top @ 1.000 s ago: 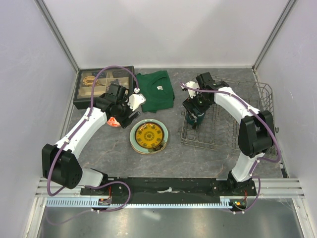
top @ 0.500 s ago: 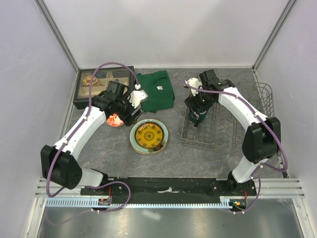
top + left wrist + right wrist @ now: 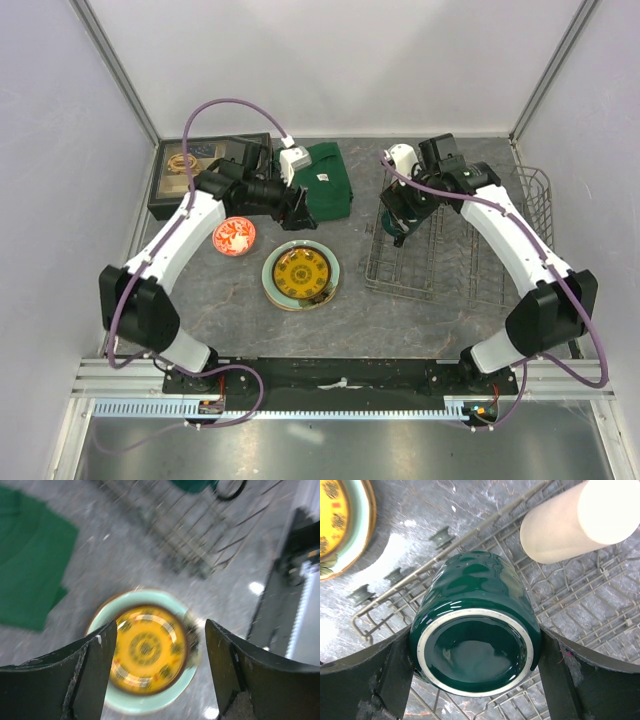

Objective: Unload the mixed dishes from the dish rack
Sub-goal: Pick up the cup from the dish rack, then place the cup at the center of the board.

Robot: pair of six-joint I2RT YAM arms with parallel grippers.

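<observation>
Grips the dark green handled mug (image 3: 480, 585) in the right pincer (image 3: 476, 639), one finger pressed to each side of the glazed wall, spread wide to take the girth. Looks like a true clamp rather than a loose straddle; whether clear of the wire floor, impossible to tell. Sits at the left end of the dish rack (image 3: 430, 265), right by the rim wire, with the beige tumbler (image 3: 570, 525) just beside, further in.

Points the mug's long axis straight back along the pincer's own reach: ringed end toward the wrist, other end away, down toward the grid. Shows its dark handle in the left wrist view, turned to the front side. Calls for a pull back along that axis, up out of the rack, before any sideways travel. Needs care for the rim wire close on one side and the tumbler close on the other.

Hangs the left pincer (image 3: 159, 630) with fingers well apart and nothing between. Hovers above the small yellow patterned plate (image 3: 299, 272), stacked on the pale green floral plate (image 3: 268, 285) on the tabletop (image 3: 210, 300). Shows the red-and-white patterned bowl (image 3: 234, 235) on the tabletop too, near those plates and to their left, with the folded green cloth (image 3: 320, 180) behind.

Puts the right arm far nearer the rack than the left, well apart from it over the unloaded dishes. Judging from that: bowl and two plates out, mug in the grip, tumbler yet to come. Suggests a set-down spot to the mug's left, on bare tabletop between rack and plates.
</observation>
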